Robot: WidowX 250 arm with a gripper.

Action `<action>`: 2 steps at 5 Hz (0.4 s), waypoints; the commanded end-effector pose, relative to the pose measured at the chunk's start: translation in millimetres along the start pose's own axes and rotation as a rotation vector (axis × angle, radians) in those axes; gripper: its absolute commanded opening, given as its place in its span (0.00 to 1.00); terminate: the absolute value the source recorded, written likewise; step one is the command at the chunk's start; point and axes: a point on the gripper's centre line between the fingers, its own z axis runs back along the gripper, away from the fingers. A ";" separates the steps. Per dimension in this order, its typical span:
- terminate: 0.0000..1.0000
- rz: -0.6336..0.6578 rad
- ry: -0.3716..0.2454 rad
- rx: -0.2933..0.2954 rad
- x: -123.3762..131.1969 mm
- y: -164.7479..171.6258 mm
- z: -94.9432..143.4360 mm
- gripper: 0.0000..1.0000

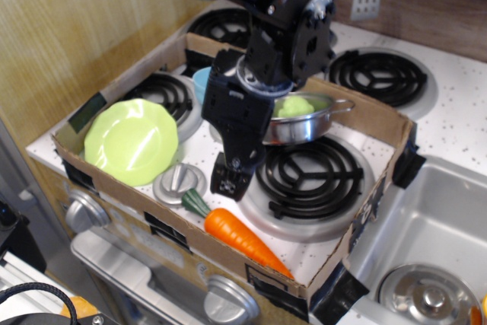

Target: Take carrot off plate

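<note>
Carrot [245, 240] lies off plate [131, 142] by cardboard wall [228, 253]; gripper [230, 180] above, jaws' state unclear.

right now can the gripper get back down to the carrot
Probably yes: the gripper hangs just above the carrot's stem end with nothing between them; the cardboard wall runs close alongside.

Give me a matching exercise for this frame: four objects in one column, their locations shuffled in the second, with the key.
Things:
1. long bright-orange toy carrot
2. round lime-green glossy plate
3. pale green lumpy piece
4. black robot gripper

Places:
A. inside the steel pan with handles
B. empty, at the left of the cardboard tray
C. above the carrot's stem end, holding nothing
D. on the speckled surface by the tray's front wall

Pairs: 1-D, 2-B, 3-A, 4-C
</note>
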 end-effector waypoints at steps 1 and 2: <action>0.00 -0.021 0.022 -0.049 4.5 -18.9 12.7 1.00; 1.00 -0.021 0.022 -0.049 4.5 -18.9 12.7 1.00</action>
